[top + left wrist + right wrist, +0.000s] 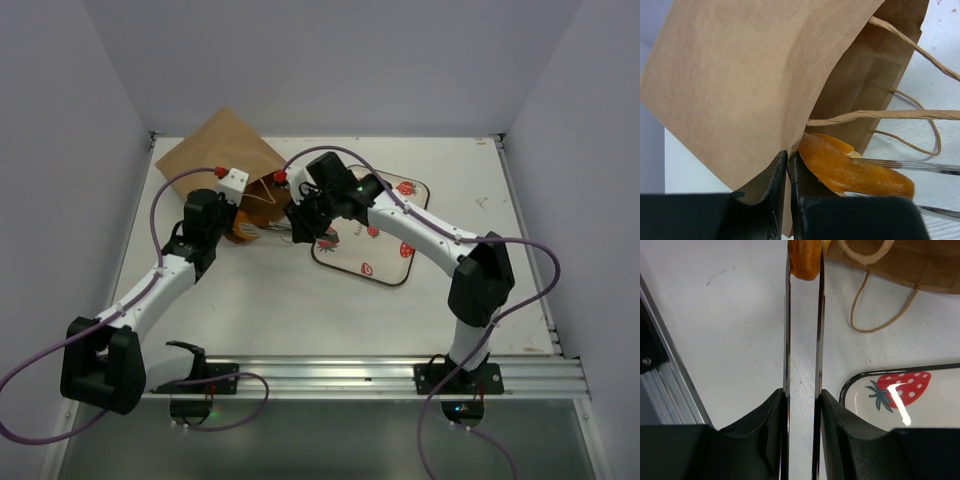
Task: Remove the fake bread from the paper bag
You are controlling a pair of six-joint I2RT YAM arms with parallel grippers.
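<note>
- The paper bag (pixel 740 85) lay on its side in the upper left of the overhead view, mouth facing the middle of the table (pixel 730 330).
- The left gripper (pixel 788 155) was closed on the bag's paper edge at the mouth, with a fold of kraft paper pinched between its fingers.
- The right gripper (pixel 804 255) held long thin metal tongs clamped on one glossy orange fake bread piece (pixel 855 170).
- In the left wrist view that piece sat lower centre-right at the bag's mouth, with its upper end tucked under the paper lip. Whether other bread was deeper inside could not be told.
- A string handle (pixel 880 116) stretched across just above the bread.
- Step in hand, as judged: drawing this piece out while the bag is pinned.
- Next move probably calls for a straight pull away from the mouth, clear of the handle loops, then a set-down, perhaps on the strawberry-print tray (pixel 935 415) at lower right of the right wrist view.
</note>
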